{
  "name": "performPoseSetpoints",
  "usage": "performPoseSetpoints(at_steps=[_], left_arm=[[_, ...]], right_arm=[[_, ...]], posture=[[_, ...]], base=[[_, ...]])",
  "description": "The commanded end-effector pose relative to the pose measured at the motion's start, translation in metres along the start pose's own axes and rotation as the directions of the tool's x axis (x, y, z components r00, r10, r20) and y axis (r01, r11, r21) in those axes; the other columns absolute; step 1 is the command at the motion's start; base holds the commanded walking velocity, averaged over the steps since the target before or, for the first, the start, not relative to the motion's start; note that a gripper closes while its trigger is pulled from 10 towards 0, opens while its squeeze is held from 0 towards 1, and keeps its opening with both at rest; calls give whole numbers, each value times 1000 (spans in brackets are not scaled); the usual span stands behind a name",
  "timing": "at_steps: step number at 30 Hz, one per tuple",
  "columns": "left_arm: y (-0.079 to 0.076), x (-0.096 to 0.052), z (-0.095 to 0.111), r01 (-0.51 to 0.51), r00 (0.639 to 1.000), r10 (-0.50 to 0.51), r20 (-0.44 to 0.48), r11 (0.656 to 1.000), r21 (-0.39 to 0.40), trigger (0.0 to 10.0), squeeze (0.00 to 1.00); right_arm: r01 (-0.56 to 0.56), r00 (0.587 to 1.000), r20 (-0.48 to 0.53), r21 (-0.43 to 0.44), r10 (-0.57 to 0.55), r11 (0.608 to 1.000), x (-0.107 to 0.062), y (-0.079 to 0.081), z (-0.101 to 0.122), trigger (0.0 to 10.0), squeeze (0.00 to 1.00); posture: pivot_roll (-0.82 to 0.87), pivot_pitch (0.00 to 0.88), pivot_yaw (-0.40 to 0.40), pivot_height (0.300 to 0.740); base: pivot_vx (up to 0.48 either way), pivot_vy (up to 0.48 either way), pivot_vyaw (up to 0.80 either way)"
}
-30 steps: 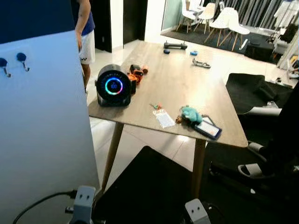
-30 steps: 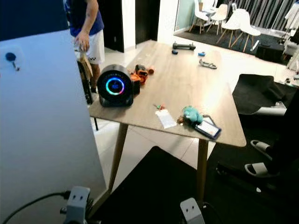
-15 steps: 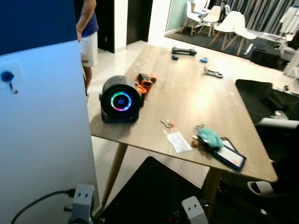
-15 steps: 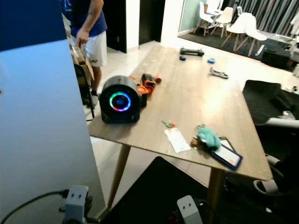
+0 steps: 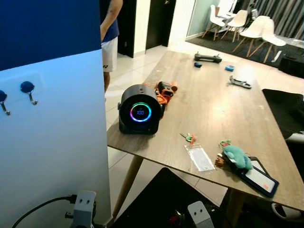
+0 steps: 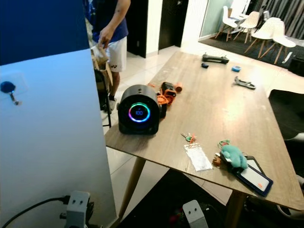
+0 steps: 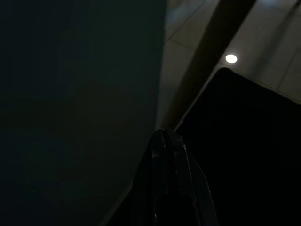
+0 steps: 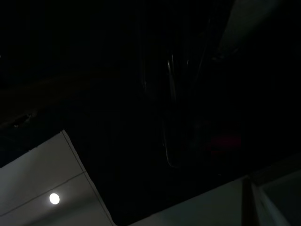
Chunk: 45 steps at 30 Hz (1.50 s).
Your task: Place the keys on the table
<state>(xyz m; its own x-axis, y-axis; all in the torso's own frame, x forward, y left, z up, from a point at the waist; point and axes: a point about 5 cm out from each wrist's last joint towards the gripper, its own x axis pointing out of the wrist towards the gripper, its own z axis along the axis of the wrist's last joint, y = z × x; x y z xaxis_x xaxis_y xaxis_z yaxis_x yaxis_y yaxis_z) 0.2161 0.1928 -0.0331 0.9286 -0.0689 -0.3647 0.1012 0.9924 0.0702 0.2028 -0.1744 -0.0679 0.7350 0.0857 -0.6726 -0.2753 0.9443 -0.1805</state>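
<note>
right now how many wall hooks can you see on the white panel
2 in the left eye view: one hook at the white panel's left edge, another hook just right of it. More may sit out of frame.

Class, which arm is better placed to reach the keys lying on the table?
Probably the right: the keys lie right of centre, while the white panel crowds the left side.

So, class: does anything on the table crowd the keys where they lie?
The clear plastic tag and its orange piece touch the keys. They lie flat on the table, with the tag against them and the round speaker farther off.
</note>
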Motion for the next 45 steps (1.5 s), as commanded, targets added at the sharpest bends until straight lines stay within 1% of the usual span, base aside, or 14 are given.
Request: performPoseSetpoints(at_steps=[1,13,17,19,20,30,32,45], left_arm=[[-2,-1,-2,15,1000,-15,-9,1000,11,10000,0],[-3,0,-3,21,999,-21,-28,1000,6,10000,0],[-4,1,-3,27,999,-26,-33,1000,16,10000,0],[-4,1,-4,28,999,-27,-33,999,18,10000,0],[-4,1,-4,28,999,-27,-33,999,18,10000,0],[-4,1,-3,28,999,-27,-33,999,21,10000,0],[-4,1,-3,27,999,-26,-33,999,19,10000,0],[-4,0,-4,24,999,-23,-27,999,22,10000,0]], right_arm=[[18,1000,-17,15,-18,1000,-2,-3,-6,10000,0],[27,999,-18,30,-26,999,-4,-4,-10,10000,0],[26,999,-31,33,-25,999,-5,-4,-11,10000,0],[25,999,-34,48,-24,999,-5,-4,-12,10000,0],[26,999,-35,60,-24,998,-5,-4,-12,10000,0],[24,999,-36,62,-22,998,-5,-5,-12,10000,0],[22,999,-24,39,-21,999,-5,-4,-11,10000,0],[22,999,-26,39,-21,999,-5,-3,-11,10000,0]], posture=[[113,39,-61,740],[108,30,-59,740],[109,27,-59,740],[109,26,-59,740],[109,26,-59,740],[107,27,-58,740],[108,31,-58,740],[107,35,-60,740]], base=[[0,0,0],[0,0,0],[0,0,0],[0,0,0],[0,0,-475],[0,0,-768],[0,0,0],[0,0,0]])
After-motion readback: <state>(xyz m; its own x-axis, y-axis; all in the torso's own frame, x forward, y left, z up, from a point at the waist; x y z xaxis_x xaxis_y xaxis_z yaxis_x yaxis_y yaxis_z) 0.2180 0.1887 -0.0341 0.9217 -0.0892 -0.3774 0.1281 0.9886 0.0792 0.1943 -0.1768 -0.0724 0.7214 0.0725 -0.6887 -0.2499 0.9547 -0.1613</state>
